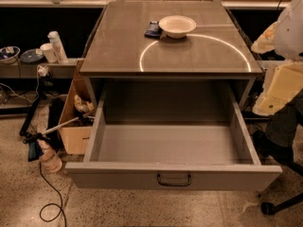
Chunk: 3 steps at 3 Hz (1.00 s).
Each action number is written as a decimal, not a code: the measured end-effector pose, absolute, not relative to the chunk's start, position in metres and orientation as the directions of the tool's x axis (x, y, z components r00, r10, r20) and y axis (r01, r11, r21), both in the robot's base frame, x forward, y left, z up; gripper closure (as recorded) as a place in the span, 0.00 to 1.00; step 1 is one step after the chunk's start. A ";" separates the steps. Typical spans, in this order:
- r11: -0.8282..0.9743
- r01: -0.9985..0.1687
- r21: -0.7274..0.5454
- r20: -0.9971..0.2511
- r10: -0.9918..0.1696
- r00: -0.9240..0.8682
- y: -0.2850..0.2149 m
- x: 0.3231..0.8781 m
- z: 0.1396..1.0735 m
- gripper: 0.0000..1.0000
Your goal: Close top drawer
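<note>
The top drawer (173,176) is a large, deep grey metal drawer, pulled far out of the cabinet toward me. Its inside is empty. A small dark handle (174,179) sits at the centre of its front panel. White and cream parts of my right gripper show at the right edge, beside the drawer's right wall. My gripper is partly in view; nothing touches the drawer or its handle.
The cabinet top (118,46) carries a white bowl (177,26) and a small dark object (153,30). An open cardboard box (75,126), a stick tool and cables (47,197) lie on the floor to the left. A dark chair base (284,200) stands at the lower right.
</note>
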State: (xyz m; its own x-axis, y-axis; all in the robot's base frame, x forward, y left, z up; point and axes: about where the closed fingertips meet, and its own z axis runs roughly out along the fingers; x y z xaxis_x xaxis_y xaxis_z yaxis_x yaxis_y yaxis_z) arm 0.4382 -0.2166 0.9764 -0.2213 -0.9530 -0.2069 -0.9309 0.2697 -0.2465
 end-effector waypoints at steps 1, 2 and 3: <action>0.270 -0.931 -0.247 -0.207 -0.953 -0.221 -0.217 0.438 0.976 0.42; 0.270 -0.931 -0.247 -0.207 -0.953 -0.221 -0.217 0.438 0.976 0.73; 0.270 -0.931 -0.247 -0.207 -0.953 -0.221 -0.217 0.438 0.976 0.96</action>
State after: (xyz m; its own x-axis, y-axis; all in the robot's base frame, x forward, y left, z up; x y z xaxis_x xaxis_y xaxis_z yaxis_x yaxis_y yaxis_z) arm 0.4382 -0.2166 0.9765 -0.2213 -0.9530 -0.2070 -0.9308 0.2697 -0.2466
